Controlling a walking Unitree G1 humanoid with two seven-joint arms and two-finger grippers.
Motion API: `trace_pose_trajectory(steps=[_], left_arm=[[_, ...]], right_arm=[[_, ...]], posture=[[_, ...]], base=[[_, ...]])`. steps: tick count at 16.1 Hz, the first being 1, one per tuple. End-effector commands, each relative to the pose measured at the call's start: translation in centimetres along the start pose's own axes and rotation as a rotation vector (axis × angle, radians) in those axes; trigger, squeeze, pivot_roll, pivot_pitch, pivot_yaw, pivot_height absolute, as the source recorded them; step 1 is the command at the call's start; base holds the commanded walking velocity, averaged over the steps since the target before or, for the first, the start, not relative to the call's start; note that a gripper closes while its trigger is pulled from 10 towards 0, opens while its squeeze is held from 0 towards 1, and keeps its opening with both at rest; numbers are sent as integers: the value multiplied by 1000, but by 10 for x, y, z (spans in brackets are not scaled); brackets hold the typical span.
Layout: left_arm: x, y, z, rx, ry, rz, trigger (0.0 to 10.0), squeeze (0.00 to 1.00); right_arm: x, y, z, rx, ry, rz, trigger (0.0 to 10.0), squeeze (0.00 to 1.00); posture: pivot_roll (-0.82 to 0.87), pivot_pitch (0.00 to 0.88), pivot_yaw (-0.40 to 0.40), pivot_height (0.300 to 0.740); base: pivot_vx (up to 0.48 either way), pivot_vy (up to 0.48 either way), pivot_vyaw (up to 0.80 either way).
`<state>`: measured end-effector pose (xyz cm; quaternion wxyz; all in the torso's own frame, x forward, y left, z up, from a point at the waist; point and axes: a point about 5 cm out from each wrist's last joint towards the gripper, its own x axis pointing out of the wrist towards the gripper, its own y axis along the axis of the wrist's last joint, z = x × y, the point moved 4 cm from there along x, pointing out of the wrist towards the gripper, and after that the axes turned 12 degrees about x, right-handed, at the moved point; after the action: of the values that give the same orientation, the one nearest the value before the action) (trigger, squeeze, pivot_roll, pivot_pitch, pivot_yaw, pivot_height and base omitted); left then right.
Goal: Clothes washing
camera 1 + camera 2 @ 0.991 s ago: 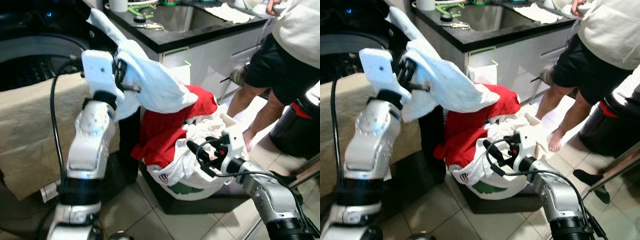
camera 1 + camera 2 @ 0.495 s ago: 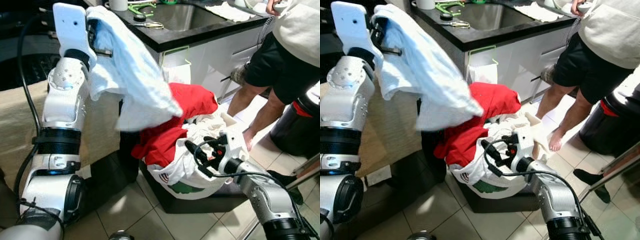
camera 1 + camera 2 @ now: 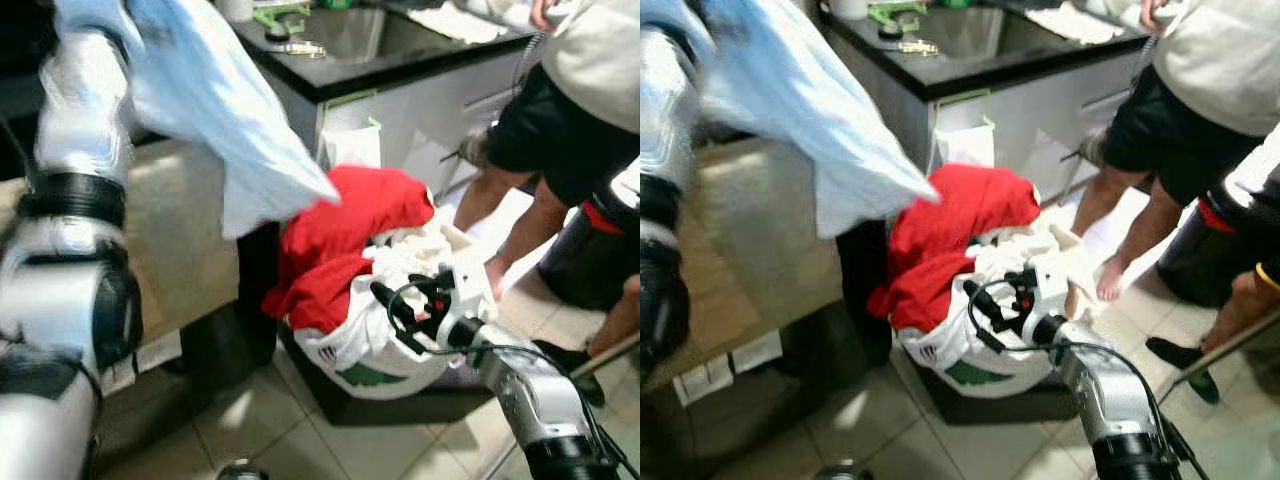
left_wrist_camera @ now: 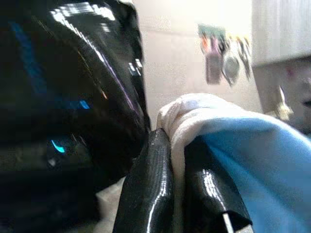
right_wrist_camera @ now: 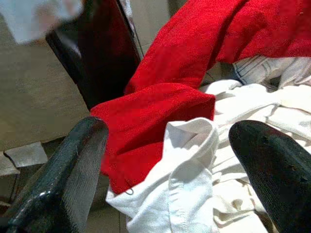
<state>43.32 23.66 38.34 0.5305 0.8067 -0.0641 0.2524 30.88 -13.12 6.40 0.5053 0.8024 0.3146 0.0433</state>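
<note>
A pale blue and white garment (image 3: pixel 215 100) hangs from my raised left arm (image 3: pixel 75 200), its lower corner dangling just above the laundry pile. In the left wrist view my left gripper (image 4: pixel 177 145) is shut on a fold of this garment, close to a glossy black washing machine (image 4: pixel 63 97). A red garment (image 3: pixel 340 240) lies on top of white clothes (image 3: pixel 365 330) heaped in a white basket on a dark base (image 3: pixel 400 405). My right gripper (image 3: pixel 392 312) stands open just over the white clothes, holding nothing; its fingers (image 5: pixel 73 170) frame the red and white cloth.
A person (image 3: pixel 560 120) in dark shorts stands barefoot at the right by a black counter with a sink (image 3: pixel 370 40). A dark bin (image 3: pixel 590 250) is at the far right. A beige cloth-covered surface (image 3: pixel 180 230) lies left of the basket. Tiled floor (image 3: pixel 260 420) in front.
My left arm has risen and swung to the left, lifting the pale blue garment up off the pile. The right gripper has stayed over the basket.
</note>
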Motion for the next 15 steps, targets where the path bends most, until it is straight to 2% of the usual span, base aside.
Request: trace_pose_trajectory(steps=[1,3,4,7,8,9,11,12,14,15], left_arm=[[4,3,-4,14,24,-4,0,0],[17,17,-15,-15,63,-26,0,0],[21,26,-15,-19,65,-26,0,0],[30,55,3,-29,3,5,0,0],[34,81,6,-48,-11,42,0,0],[36,90,6,-55,-12,57,0,0],[39,136,6,-30,-20,128,0,0],[39,139,12,9,-36,124,0,0],[37,115,31,93,-88,61,0,0],[36,107,37,99,-108,42,0,0]], right_arm=[[1,7,1,-20,-13,23,10000,0],[1,6,1,-19,-11,19,10000,0],[2,5,1,-19,-11,17,10000,0],[4,3,-1,-13,-11,20,10000,0],[5,2,-2,-6,-13,27,10000,0],[5,2,-3,-5,-13,29,10000,0],[6,0,-4,5,-20,40,10000,0],[6,-1,-5,13,-29,49,10000,0],[2,-8,-5,31,-46,52,10000,0],[1,-10,-6,35,-49,51,10000,0]], posture=[[94,0,-47,740],[95,0,-49,740],[94,0,-46,740],[77,0,-25,740],[65,0,-10,740],[63,0,-7,740],[46,0,26,740],[38,0,43,740],[13,0,79,740],[7,0,86,740]], base=[[0,0,0],[0,0,0],[0,0,0],[0,0,0],[0,0,0],[0,0,0],[0,0,0],[0,0,0],[0,0,0],[0,0,0]])
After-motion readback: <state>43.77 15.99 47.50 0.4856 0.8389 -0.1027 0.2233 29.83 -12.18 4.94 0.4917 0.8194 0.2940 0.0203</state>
